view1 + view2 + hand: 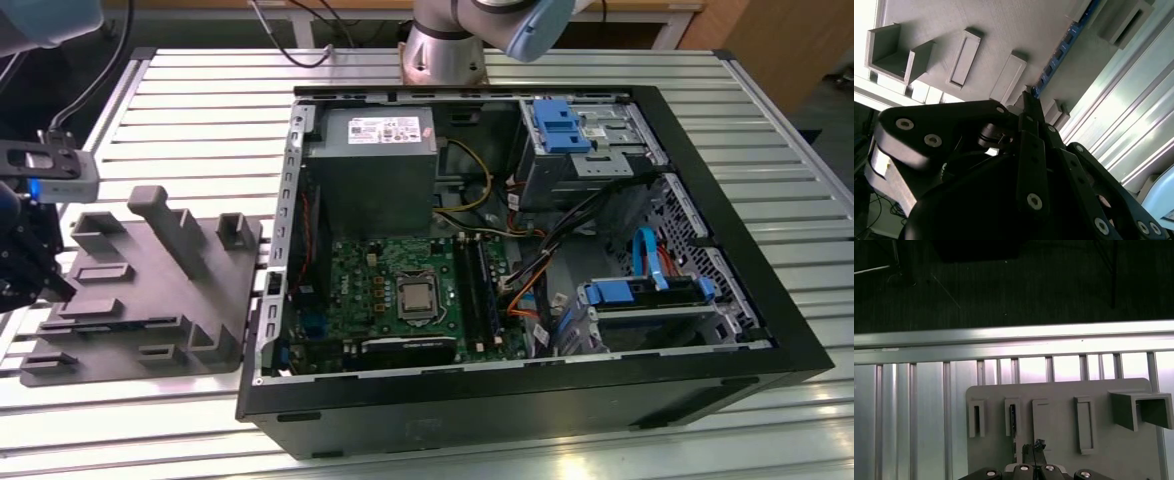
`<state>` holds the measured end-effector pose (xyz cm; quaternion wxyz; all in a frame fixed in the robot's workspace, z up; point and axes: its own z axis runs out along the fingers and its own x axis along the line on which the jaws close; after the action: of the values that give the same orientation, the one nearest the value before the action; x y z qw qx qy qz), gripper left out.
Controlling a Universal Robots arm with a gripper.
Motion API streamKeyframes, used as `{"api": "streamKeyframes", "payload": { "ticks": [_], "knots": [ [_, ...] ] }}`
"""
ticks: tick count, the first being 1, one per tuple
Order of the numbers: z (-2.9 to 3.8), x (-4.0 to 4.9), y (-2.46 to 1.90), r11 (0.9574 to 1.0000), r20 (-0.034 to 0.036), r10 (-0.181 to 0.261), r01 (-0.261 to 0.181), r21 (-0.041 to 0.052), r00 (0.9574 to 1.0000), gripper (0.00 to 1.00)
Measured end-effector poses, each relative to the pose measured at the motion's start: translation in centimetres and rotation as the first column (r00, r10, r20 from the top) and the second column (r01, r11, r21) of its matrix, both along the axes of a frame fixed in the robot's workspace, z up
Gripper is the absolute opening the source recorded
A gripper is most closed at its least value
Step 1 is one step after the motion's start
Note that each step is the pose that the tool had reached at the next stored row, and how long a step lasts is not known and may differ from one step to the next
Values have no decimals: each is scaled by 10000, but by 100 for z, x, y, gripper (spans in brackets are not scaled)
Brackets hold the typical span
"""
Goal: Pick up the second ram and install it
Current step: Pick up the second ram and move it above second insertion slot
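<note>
In the exterior view, locate the pincer [30,285] at the exterior view's far left edge, over the grey tray [147,292] on the slatted tabletop [187,130]; note the open computer case [534,410] just to the exterior view's right of the tray, and the arm base [447,50] behind the case. In the second wrist view, read the pincer [1026,97] as pressed together, dark fingers [1032,150] meeting at the tips, nothing visibly pinched; find the second ram [1064,46], blue-edged, lying along the tray [1019,30], near end just beside the tips, contact impossible to tell. In the first wrist view, find the pincer [1035,450] above the tray [1059,395] and the second ram [1012,417] seated edge-on in a narrow slot.
</note>
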<state>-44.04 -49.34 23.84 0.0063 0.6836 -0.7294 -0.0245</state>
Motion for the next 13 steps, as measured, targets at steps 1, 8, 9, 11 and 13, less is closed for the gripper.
{"api": "streamKeyframes", "payload": {
  "ticks": [1, 8, 9, 11, 13],
  "knots": [
    [-3, 1, -1, 10000, 0, 2, -2, 0, 10000, 11],
    [-17, 9, -9, 10000, 0, 15, -15, -1, 10000, 11],
    [-19, 9, -10, 10000, 0, 17, -17, 0, 10000, 11],
    [-23, 10, -10, 10000, 0, 20, -20, 0, 10000, 11],
    [-29, 11, -11, 10000, 0, 24, -24, 0, 10000, 11]
  ]
}}
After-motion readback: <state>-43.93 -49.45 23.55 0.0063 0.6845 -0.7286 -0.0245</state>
